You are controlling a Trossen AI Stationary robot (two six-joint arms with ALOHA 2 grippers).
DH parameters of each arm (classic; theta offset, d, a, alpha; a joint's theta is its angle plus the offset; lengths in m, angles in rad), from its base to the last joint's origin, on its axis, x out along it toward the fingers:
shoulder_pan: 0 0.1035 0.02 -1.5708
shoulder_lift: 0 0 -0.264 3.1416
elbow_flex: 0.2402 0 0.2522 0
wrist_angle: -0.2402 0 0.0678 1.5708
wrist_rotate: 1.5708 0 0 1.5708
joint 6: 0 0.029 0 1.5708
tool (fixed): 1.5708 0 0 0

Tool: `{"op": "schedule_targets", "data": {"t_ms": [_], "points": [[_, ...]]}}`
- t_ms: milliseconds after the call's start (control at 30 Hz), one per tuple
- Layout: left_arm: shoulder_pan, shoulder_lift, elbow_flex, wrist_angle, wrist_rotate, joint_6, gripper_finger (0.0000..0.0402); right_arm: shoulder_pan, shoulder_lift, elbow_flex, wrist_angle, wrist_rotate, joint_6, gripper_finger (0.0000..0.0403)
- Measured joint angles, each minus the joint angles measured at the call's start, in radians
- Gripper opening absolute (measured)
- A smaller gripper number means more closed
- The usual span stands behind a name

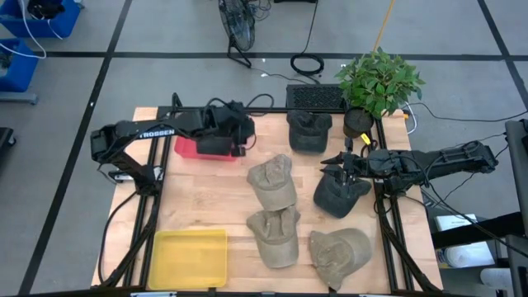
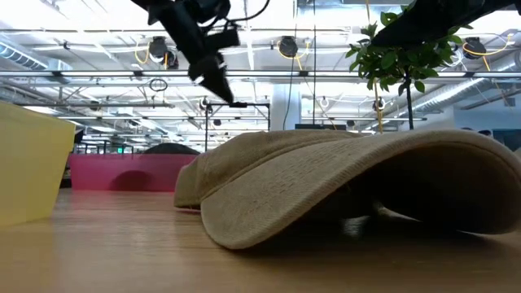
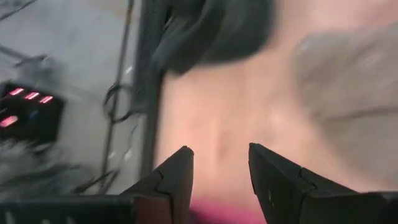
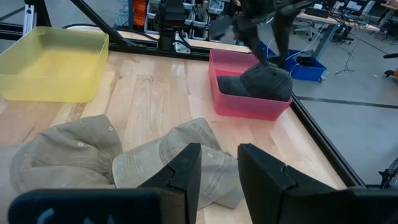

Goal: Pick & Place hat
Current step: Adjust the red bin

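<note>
Several caps lie on the wooden table. A dark cap (image 4: 264, 81) sits in the pink bin (image 1: 188, 148). My left gripper (image 1: 245, 137) hovers open just right of that bin, clear of the table (image 2: 216, 77), its fingers (image 3: 177, 171) empty. Another dark cap (image 1: 309, 132) lies near the far edge, and a third dark cap (image 1: 338, 196) is on the right. My right gripper (image 1: 334, 161) is open, above that cap's far side, and points toward the table's left (image 4: 217, 168). Three tan caps (image 1: 272, 180), (image 1: 276, 237), (image 1: 340, 252) rest flat in the middle and near side.
A yellow bin (image 1: 190, 257) stands at the near left corner. A potted plant (image 1: 379, 82) and a dark keyboard-like box (image 1: 313, 97) sit at the far right edge. Bare wood (image 1: 206, 198) lies between the two bins. A black frame borders the table.
</note>
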Motion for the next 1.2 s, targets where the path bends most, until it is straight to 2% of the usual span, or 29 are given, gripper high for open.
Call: {"op": "schedule_targets", "data": {"t_ms": [300,400,500,633,767,967,1067,1200], "points": [[-0.073,0.000,0.000,0.145,0.064,-0.184,0.0159,0.000,0.000,0.000,0.003,0.001,0.000,0.0096],[-0.099,0.000,0.000,0.146,0.053,-0.219,0.0159,0.000,0.000,0.000,0.002,0.033,0.000,0.0096],[-0.134,0.000,0.000,0.132,-0.002,-0.248,0.0159,0.000,0.000,0.000,-0.010,0.087,0.000,0.0096],[-0.197,0.000,0.000,0.024,-0.093,-0.253,0.0159,0.000,0.000,0.000,-0.034,0.099,0.017,0.0096],[-0.246,0.000,0.000,-0.175,-0.153,-0.311,0.0159,0.000,0.000,0.000,-0.076,0.099,0.043,0.0096],[-0.273,-0.001,-0.005,-0.540,-0.127,-0.424,0.0159,0.000,0.000,0.000,-0.065,0.098,0.045,0.0096],[-0.270,-0.002,-0.057,-0.581,-0.079,-0.434,0.0159,0.000,0.000,0.000,-0.049,0.098,0.045,0.0096],[-0.248,-0.002,-0.167,-0.547,-0.033,-0.392,0.0159,0.000,0.000,0.000,-0.043,0.098,0.055,0.0096]]}}
